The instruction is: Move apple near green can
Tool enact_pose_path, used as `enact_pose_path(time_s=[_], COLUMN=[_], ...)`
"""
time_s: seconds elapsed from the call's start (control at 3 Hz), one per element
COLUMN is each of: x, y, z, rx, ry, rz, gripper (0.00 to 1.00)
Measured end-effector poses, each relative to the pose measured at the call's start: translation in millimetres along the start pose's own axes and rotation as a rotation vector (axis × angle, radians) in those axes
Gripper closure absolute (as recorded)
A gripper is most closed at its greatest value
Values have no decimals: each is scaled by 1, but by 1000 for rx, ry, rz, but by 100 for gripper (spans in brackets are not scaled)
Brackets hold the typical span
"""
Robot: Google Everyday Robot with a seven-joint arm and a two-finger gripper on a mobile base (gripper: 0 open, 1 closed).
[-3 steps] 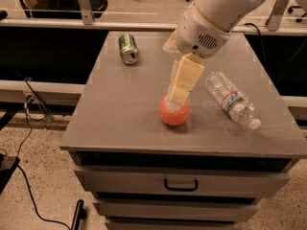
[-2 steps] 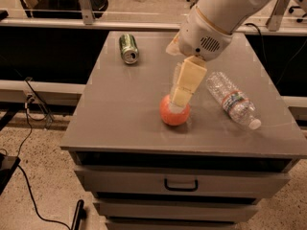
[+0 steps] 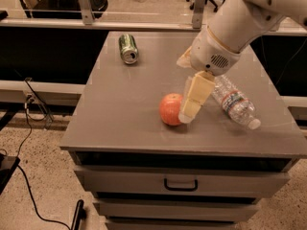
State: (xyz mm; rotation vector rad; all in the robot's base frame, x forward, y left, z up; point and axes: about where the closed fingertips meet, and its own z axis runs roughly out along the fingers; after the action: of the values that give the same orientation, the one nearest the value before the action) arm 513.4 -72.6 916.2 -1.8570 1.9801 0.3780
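Note:
The orange-red apple (image 3: 170, 109) sits on the grey cabinet top (image 3: 124, 109), near the front middle. My gripper (image 3: 191, 107) comes down from the upper right and stands at the apple's right side, raised above the surface. The green can (image 3: 128, 48) lies on its side at the back left of the top, its silver end facing forward, well apart from the apple.
A clear plastic water bottle (image 3: 235, 101) lies on its side right of the gripper. The cabinet has drawers (image 3: 180, 183) below. A rail (image 3: 96, 23) runs behind the top. A cable (image 3: 29, 128) trails on the floor at left.
The gripper has dropped lower and shifted slightly right, from above the apple to its right side. The apple, can and bottle have stayed in place.

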Motion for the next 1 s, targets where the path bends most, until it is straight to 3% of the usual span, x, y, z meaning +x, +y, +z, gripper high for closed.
enact_pose_path(time_s=[0.67,1.0], x=[9,8], y=[-6,-9], z=[32,44], rx=[-32,-53], ry=[-36,-48], rz=[0,-2], gripper=[0,16])
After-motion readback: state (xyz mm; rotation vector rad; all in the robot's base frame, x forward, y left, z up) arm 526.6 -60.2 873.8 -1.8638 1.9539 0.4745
